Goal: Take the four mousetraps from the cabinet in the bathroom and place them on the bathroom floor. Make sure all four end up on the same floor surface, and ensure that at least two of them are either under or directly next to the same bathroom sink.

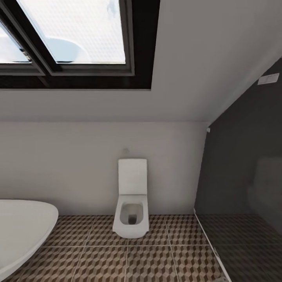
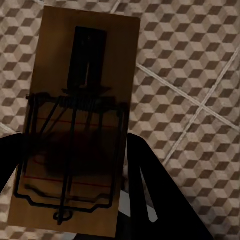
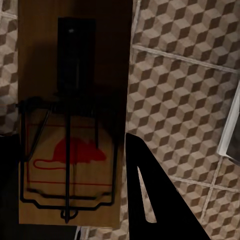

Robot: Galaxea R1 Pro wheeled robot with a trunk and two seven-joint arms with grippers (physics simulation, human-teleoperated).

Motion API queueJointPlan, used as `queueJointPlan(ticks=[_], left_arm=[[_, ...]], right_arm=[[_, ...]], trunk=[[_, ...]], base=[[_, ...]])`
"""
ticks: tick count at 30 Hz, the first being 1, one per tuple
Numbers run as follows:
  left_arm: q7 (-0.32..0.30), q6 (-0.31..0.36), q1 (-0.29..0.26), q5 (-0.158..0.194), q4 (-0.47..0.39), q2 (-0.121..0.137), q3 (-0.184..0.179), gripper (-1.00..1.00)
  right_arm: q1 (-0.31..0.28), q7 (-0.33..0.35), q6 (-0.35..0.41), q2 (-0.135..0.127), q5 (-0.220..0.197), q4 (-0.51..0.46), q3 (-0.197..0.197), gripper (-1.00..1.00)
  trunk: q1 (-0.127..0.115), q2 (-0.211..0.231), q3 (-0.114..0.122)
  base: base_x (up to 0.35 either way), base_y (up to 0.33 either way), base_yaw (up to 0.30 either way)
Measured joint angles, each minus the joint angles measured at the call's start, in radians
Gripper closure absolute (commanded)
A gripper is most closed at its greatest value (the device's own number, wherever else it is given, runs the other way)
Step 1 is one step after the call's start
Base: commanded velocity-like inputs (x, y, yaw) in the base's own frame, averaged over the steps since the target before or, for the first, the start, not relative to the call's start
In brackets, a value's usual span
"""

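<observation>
1. Flat tan-brown wooden mousetrap with dark wire parts point(image 2: 75, 125): clamped in the left end effector point(image 2: 75, 195), black fingers point(image 2: 155, 195) on both long edges, above the cube-patterned brown-beige tiled bathroom floor point(image 2: 190, 75).
2. Second tan wooden mousetrap with a red mouse print point(image 3: 70, 130): clamped likewise in the right end effector point(image 3: 70, 200), over the same tiling point(image 3: 180, 90).
3. Head view: open patterned floor point(image 1: 129, 262) between rounded white bathtub rim point(image 1: 23, 227) and dark wall panel point(image 1: 243, 164).
4. White toilet point(image 1: 131, 203) against the back wall, below a dark-framed skylight point(image 1: 74, 39).
</observation>
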Motion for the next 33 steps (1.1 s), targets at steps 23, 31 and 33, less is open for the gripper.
queueJointPlan(ticks=[23,31,33], left_arm=[[0.0,0.0,0.0,-0.005,-0.01,-0.012,-0.004,1.0],[-0.006,0.002,-0.002,-0.01,-0.076,-0.022,-0.007,1.0],[-0.008,0.003,-0.002,-0.01,-0.095,-0.022,-0.006,1.0]], right_arm=[[0.0,0.012,-0.002,-0.001,-0.018,-0.008,-0.006,1.0],[0.0,0.096,-0.002,-0.001,-0.087,-0.009,-0.004,1.0],[0.0,0.115,-0.002,-0.001,-0.091,-0.009,-0.004,1.0]], trunk=[[0.031,-0.056,-0.025],[0.062,-0.112,-0.05],[0.069,-0.126,-0.056]], base=[[0.049,0.036,0.0],[0.0,0.0,0.0],[0.0,0.0,0.0]])
